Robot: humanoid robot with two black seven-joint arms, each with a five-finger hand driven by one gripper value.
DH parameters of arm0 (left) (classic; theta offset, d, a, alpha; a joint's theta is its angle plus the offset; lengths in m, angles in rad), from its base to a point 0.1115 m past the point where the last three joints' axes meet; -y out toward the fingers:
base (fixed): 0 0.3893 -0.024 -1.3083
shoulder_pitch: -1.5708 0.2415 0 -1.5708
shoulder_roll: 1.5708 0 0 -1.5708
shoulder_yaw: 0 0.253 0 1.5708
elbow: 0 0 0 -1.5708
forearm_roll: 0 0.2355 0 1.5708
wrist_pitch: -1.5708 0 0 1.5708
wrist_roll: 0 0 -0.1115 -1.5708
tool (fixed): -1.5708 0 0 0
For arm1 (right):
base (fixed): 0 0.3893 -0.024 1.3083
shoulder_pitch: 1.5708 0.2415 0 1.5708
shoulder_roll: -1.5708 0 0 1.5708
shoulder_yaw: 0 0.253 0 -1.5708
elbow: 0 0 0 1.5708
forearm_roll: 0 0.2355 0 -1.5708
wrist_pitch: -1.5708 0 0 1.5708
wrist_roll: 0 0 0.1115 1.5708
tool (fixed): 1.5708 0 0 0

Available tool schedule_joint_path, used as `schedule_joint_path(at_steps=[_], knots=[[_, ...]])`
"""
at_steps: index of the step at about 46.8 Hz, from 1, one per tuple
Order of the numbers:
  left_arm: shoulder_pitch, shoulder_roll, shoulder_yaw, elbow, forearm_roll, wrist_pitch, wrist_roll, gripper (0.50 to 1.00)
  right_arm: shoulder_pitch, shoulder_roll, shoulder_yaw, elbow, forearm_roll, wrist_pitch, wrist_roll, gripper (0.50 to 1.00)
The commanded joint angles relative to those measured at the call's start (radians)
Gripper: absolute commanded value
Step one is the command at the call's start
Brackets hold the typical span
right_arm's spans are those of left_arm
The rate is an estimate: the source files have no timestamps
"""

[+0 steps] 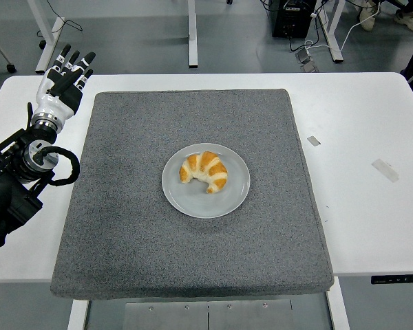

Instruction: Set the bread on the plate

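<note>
Left hand beside mat edge

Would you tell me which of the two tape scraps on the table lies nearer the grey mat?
The smaller scrap, just off the mat's right edge; the larger scrap lies farther right.

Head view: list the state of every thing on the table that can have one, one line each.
croissant: lying on the plate, not held.
plate: flat on the grey mat, holding the croissant.
grey mat: spread flat on the white table.
left hand: open, fingers extended, holding nothing, at the table's far left.
right hand: not in view.
</note>
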Motion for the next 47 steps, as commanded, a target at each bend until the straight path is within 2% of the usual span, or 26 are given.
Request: schedule_joint_path(at_steps=[1, 26, 47], knots=[[-0.005, 0.0, -0.001, -0.001, 0.0, 0.0, 0.0, 0.978, 0.003, 0.0, 0.002, 0.013, 0.001, 0.003, 0.0, 1.0], [-0.049, -0.019, 0.001, 0.002, 0.002, 0.0, -0.003, 0.978, 0.002, 0.0, -0.003, 0.014, 0.001, 0.002, 0.0, 1.0], [-0.051, -0.089, -0.041, 0.032, -0.002, 0.0, -0.043, 0.978, -0.003, 0.0, -0.003, 0.013, 0.001, 0.002, 0.0, 1.0]])
